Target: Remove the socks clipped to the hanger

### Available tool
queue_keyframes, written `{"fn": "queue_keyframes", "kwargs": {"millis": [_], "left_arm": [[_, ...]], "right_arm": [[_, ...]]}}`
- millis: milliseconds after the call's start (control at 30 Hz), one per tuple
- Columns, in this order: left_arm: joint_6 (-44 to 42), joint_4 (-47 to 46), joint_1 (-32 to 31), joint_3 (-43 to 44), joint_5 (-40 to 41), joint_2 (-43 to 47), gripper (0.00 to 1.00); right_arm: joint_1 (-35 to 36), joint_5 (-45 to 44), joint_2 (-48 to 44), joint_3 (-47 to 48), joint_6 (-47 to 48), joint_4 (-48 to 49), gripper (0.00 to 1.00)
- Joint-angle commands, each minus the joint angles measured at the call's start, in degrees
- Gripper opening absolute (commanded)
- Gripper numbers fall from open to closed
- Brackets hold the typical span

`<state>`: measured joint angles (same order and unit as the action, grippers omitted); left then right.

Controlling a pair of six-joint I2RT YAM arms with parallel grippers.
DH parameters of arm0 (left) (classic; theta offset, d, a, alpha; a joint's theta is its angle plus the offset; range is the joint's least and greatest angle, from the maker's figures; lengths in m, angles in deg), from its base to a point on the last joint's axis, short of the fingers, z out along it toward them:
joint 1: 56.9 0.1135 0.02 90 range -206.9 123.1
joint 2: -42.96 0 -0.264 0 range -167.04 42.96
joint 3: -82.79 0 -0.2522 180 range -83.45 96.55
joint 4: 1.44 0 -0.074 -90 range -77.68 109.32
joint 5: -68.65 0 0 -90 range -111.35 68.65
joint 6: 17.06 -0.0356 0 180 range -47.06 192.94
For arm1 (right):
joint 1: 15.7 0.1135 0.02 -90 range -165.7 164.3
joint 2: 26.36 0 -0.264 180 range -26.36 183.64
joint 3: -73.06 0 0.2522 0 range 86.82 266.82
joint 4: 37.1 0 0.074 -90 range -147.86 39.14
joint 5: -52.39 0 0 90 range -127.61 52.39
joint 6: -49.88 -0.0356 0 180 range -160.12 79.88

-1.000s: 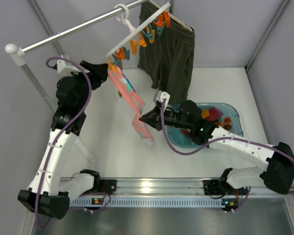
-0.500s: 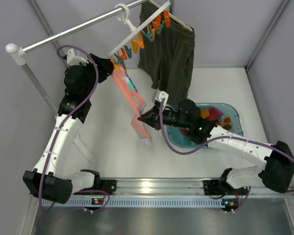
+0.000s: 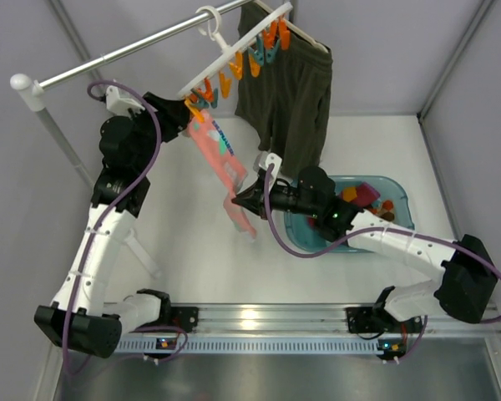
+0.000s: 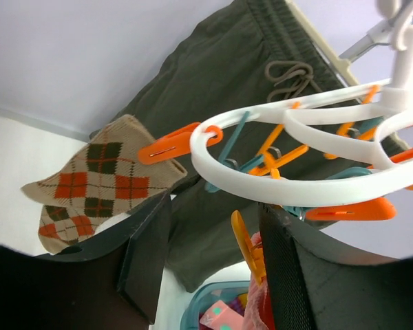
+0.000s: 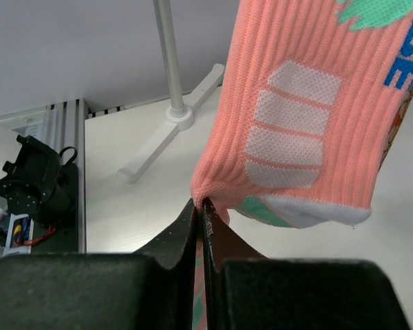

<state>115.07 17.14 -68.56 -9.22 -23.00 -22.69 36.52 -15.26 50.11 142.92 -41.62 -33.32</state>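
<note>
The white ring hanger (image 3: 234,57) with orange and teal pegs hangs by its hook from the rail. A pink sock (image 3: 220,159) hangs from an orange peg (image 4: 246,242) at its low end. My left gripper (image 3: 180,117) is open, its fingers on either side of that peg (image 4: 213,234); the peg lies against the right finger (image 4: 292,275). My right gripper (image 3: 239,200) is shut on the pink sock partway along, and the sock (image 5: 303,117) stretches up from it. A brown-orange diamond sock (image 4: 89,185) is clipped by another orange peg (image 4: 168,146) on the ring (image 4: 296,187).
Olive-green shorts (image 3: 288,92) hang on a slim hanger right behind the ring hanger. A teal basin (image 3: 403,194) holding several socks sits on the table under the right arm. The metal rail (image 3: 125,50) runs on a stand whose foot (image 5: 179,113) is on the left.
The left gripper rose and closed in around the orange peg holding the pink sock. The hanger swung and tilted. The right gripper shifted slightly left, still gripping the sock.
</note>
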Motion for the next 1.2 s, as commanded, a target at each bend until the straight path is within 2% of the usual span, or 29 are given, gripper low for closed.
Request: {"fn": "queue_keyframes", "kwargs": {"millis": [0,300,467,667,1000,1167], "left_arm": [[-0.8,-3.2,0.1,-0.1,0.2,2.9,0.57],[-2.8,0.6,0.1,-3.7,4.4,6.1,0.58],[-2.8,0.6,0.1,-6.6,3.3,7.9,0.59],[-2.9,0.5,0.1,-5.7,2.4,9.0,0.59],[-3.5,-0.6,0.1,-0.1,0.5,3.3,0.57],[-4.8,-0.6,0.2,1.8,1.0,0.1,0.51]], "right_arm": [[-0.9,0.9,0.6,3.4,0.1,3.3,0.00],[-2.5,0.3,2.1,4.9,-1.7,3.6,0.00],[-2.9,0.7,3.0,6.0,-2.4,3.7,0.00],[-3.0,1.3,3.5,6.4,-2.2,3.6,0.00],[-3.0,3.6,3.6,6.7,-3.1,4.1,0.00],[-3.0,4.5,2.3,6.1,-3.4,4.3,0.00]]}}
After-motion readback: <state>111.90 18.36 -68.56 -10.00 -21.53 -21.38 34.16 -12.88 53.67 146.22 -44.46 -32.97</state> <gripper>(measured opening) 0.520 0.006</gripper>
